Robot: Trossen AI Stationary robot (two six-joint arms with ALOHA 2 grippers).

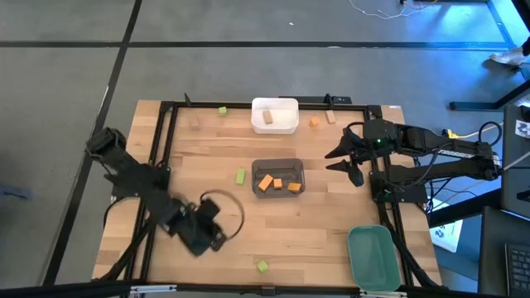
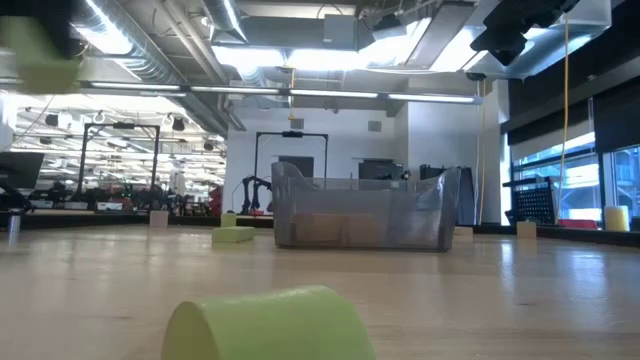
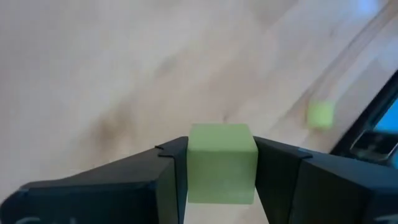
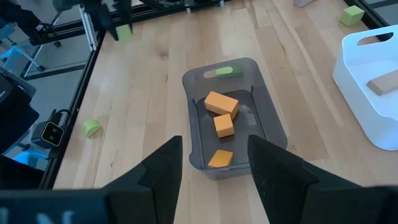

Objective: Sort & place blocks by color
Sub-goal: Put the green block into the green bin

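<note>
My left gripper (image 3: 221, 163) hangs above the near left part of the table (image 1: 214, 238), shut on a light green block (image 3: 220, 146). That block also shows in the right wrist view (image 4: 123, 31) and blurred in the low view (image 2: 42, 60). My right gripper (image 1: 338, 161) hovers open just right of the dark grey bin (image 1: 295, 165), which holds three orange blocks (image 4: 222, 104). A tan block (image 1: 267, 117) lies in the white bin (image 1: 286, 106). Loose green blocks (image 1: 240, 176) (image 1: 262, 266) (image 1: 222, 110), an orange one (image 1: 315, 122) and tan ones (image 1: 330, 117) (image 1: 195, 124) rest on the table. My left gripper pinches the light green block between its two fingers (image 3: 168, 177), on two opposite side faces (image 3: 194, 163). The block is lifted clear of the table, its front face sticking out past the fingertips.
The green bin (image 1: 371, 257) sits at the near right corner. A black frame (image 1: 166, 124) runs round the table. A rounded green block (image 2: 265, 320) lies close to the low camera. Bare wood lies between the grey bin and the green bin.
</note>
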